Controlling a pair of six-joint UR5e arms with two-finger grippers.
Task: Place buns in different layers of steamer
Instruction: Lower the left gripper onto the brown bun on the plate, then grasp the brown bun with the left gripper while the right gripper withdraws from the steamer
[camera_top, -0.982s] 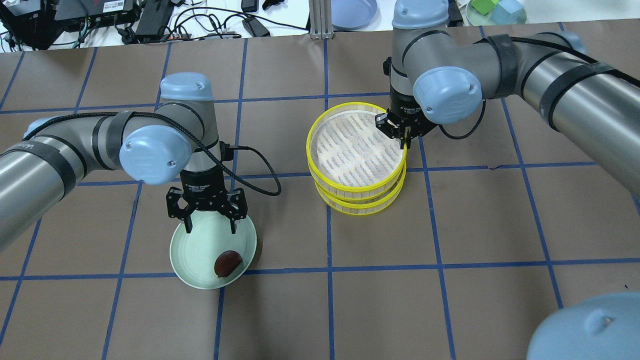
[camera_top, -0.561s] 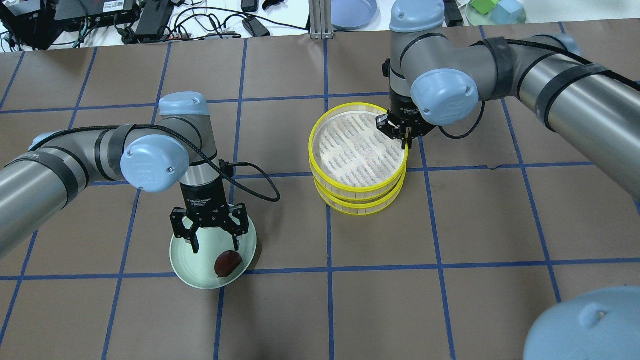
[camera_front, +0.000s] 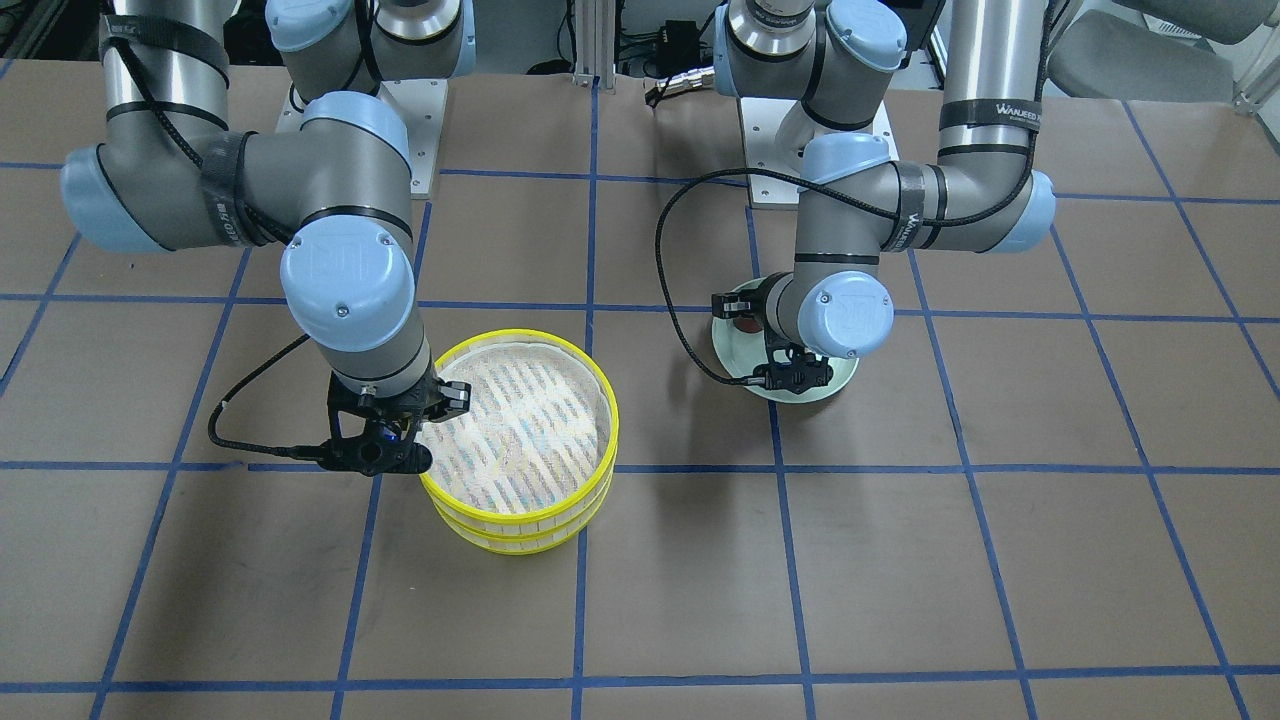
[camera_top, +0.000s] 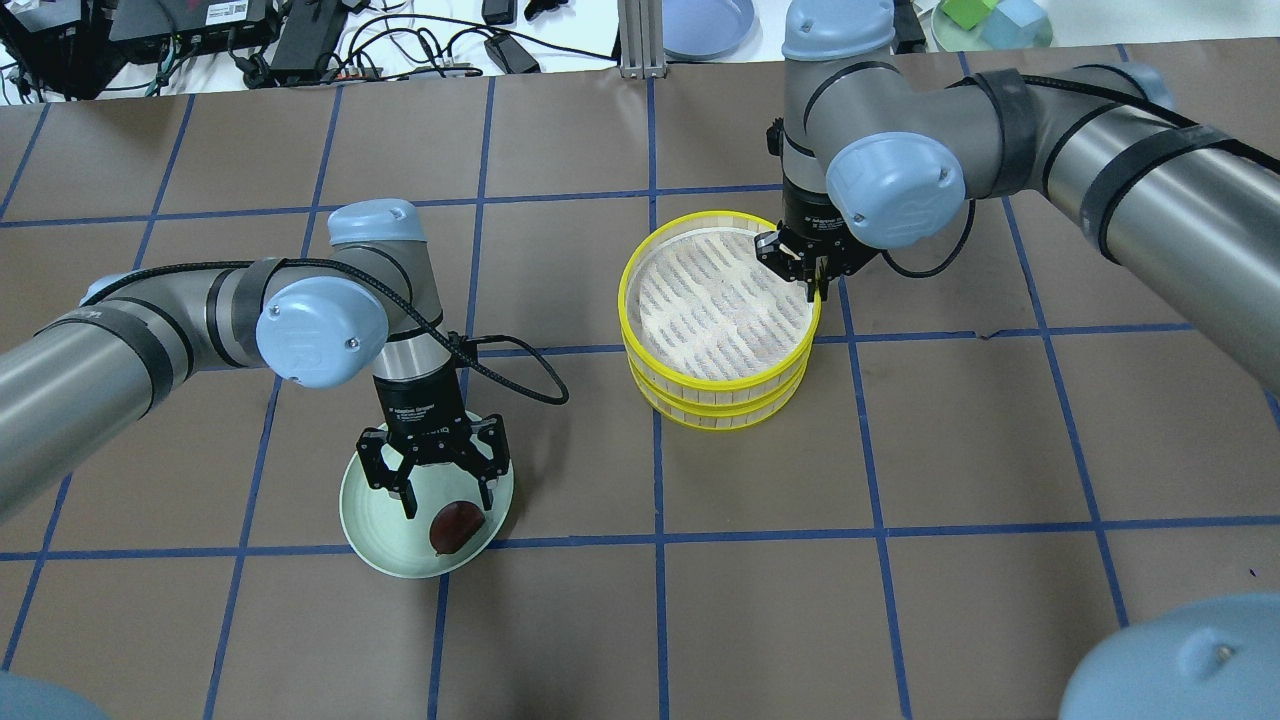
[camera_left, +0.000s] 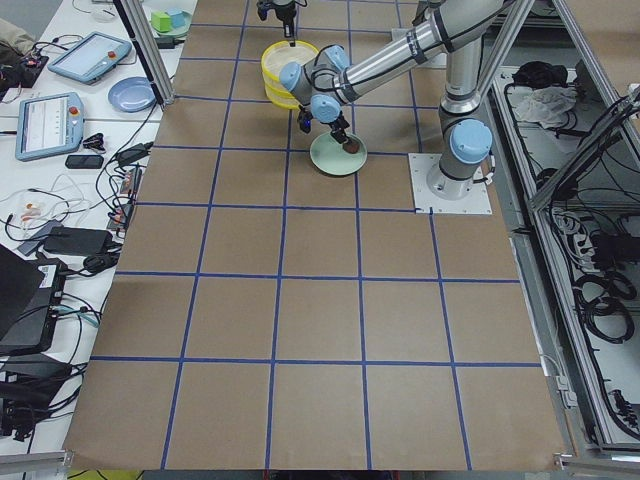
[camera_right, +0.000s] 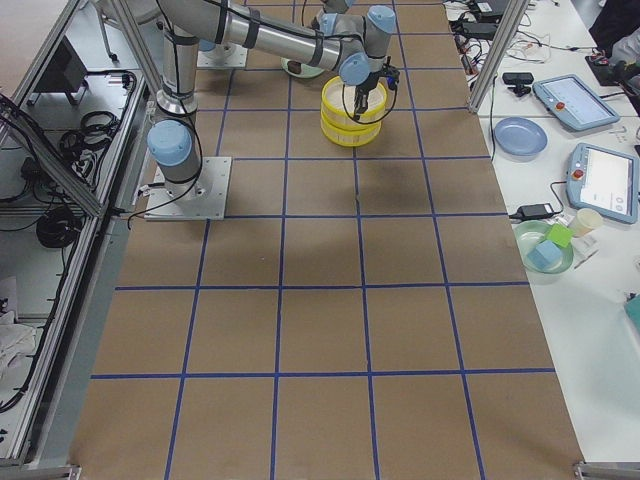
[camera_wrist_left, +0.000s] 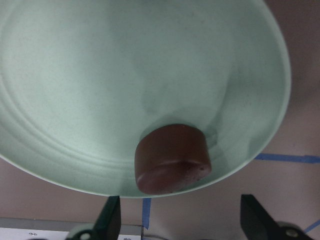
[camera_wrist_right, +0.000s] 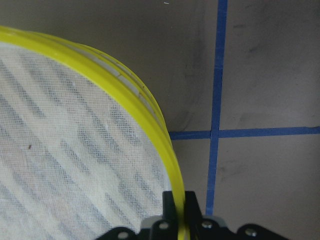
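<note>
Moving lower and closer since a second ago, the left gripper (camera_top: 447, 507) is hanging with its fingers spread wide just over the brown bun (camera_top: 455, 525), which is lying on the green plate (camera_top: 375, 520) near its rim. Across the table, the right gripper (camera_top: 812, 288) is still pinching the steamer (camera_top: 716, 392) by its top yellow rim, both tiers sitting stacked.

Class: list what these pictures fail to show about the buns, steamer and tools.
- Steamer lower tier's inside: covered by the top tier in every view; no white bun shows anywhere.
- Brown bun, left tool: front view, mostly behind the left wrist.
- Right tool: too small to judge in side views.
</note>
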